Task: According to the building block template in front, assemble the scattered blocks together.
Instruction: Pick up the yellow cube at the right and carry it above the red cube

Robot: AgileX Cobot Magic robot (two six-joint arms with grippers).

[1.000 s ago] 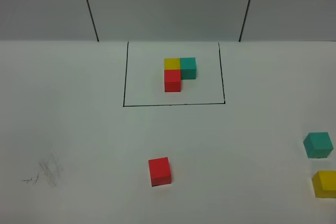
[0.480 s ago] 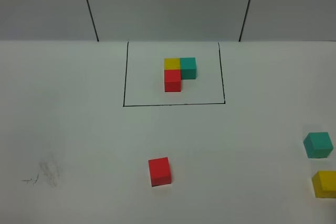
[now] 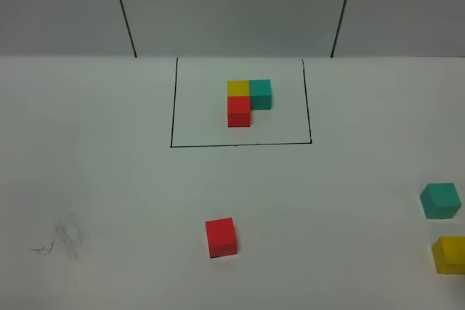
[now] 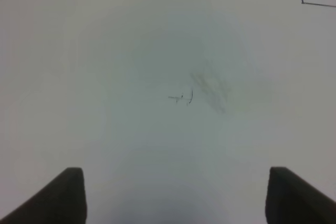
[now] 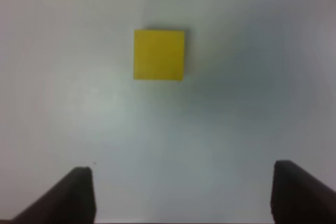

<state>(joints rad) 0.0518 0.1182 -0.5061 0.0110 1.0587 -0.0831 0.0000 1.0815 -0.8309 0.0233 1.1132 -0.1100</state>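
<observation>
Right gripper (image 5: 184, 192): jaws spread wide and empty, poised over the yellow block (image 5: 158, 54), which lies untouched ahead of the fingertips. It looks lined up as the first pick.
Left gripper (image 4: 178, 195): jaws fully apart, nothing between them, hanging over bare table (image 3: 109, 179) marked only by a faint scribble (image 4: 184, 97). No block is in its reach, so it appears parked out of the way.
Yellow block: in the high view, at the right edge, about 3 o'clock from the red block (image 3: 221, 237).
Teal block (image 3: 440, 200): near the yellow one, at its 12 o'clock, not touching it.
Red block: alone near the front middle, at 6 o'clock from the template (image 3: 248, 101) and well apart from it.
Template: yellow cube with teal joined at its 3 o'clock and red at its 6 o'clock, set inside a black outline (image 3: 173, 117) as the pattern to copy.
Progress: judged barely begun, with none of the three loose blocks joined.
</observation>
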